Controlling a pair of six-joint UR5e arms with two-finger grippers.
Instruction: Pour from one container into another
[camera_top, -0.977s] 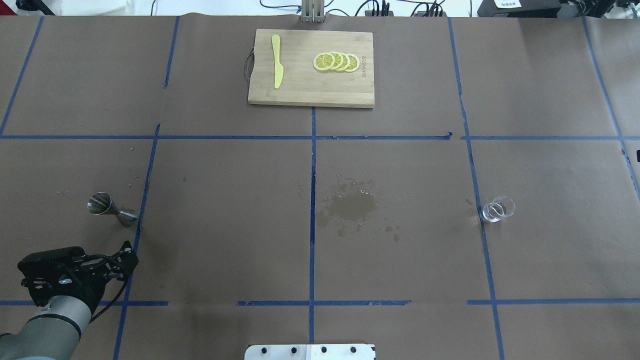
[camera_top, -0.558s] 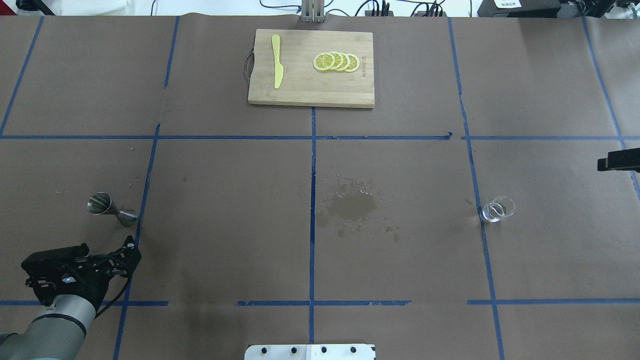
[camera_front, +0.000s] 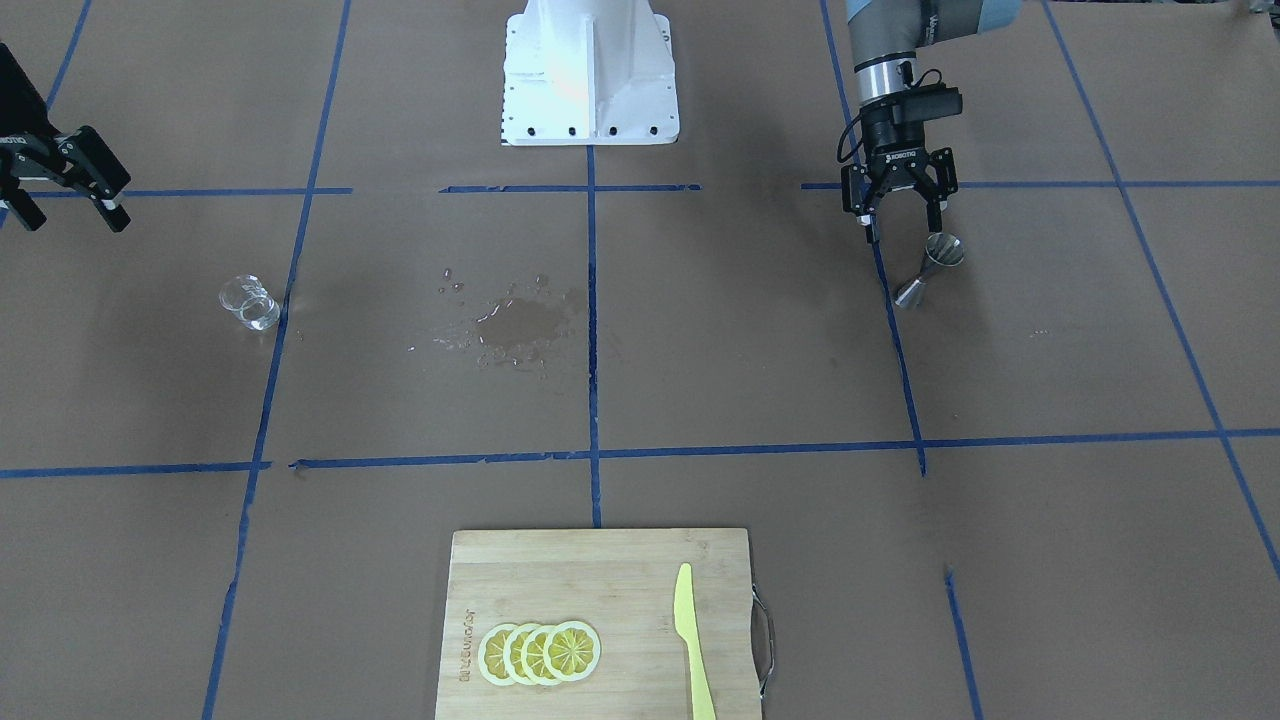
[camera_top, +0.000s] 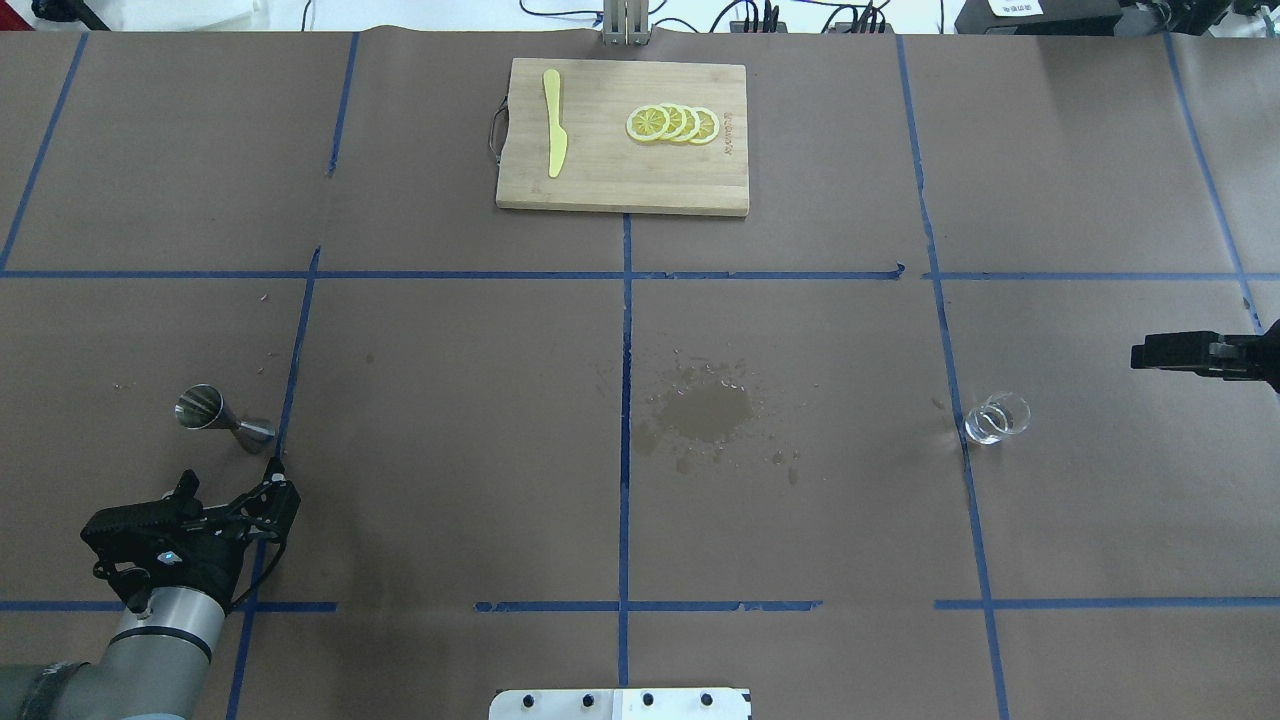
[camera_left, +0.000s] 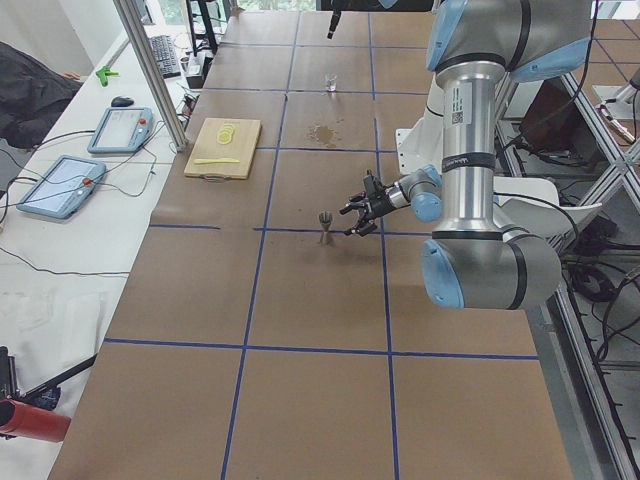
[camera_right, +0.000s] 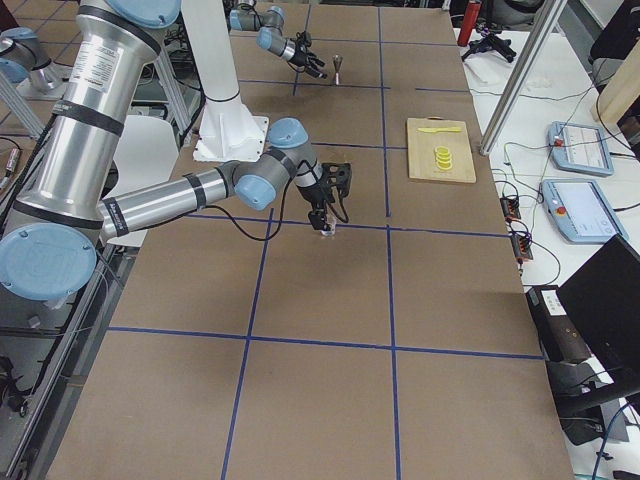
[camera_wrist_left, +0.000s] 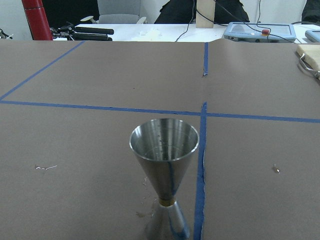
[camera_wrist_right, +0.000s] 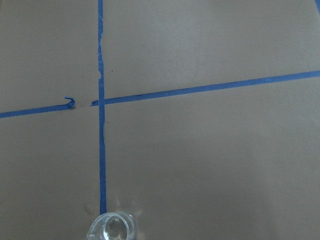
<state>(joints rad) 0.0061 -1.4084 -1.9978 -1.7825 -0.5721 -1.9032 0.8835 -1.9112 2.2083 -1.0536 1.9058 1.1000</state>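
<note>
The steel jigger (camera_top: 222, 418) (camera_front: 930, 268) stands upright on the brown paper at the robot's left; in the left wrist view the jigger (camera_wrist_left: 165, 165) is straight ahead and close. My left gripper (camera_front: 902, 228) (camera_top: 232, 482) hovers open just short of it, with nothing between the fingers. The small clear glass cup (camera_top: 996, 418) (camera_front: 249, 302) stands on the robot's right side, beside a blue tape line. It shows at the bottom edge of the right wrist view as the glass cup (camera_wrist_right: 111, 228). My right gripper (camera_front: 68, 212) (camera_top: 1140, 355) is open and apart from the cup.
A wet stain (camera_top: 705, 412) with droplets marks the paper near the table's middle. A wooden cutting board (camera_top: 600, 180) at the far side carries lemon slices (camera_top: 672, 124) and a yellow knife (camera_top: 553, 122). The white robot base (camera_front: 588, 75) sits at the near edge.
My left gripper has moved forward and to the right, closer to the jigger. My right gripper has come into the overhead view from the right edge, towards the glass cup.
</note>
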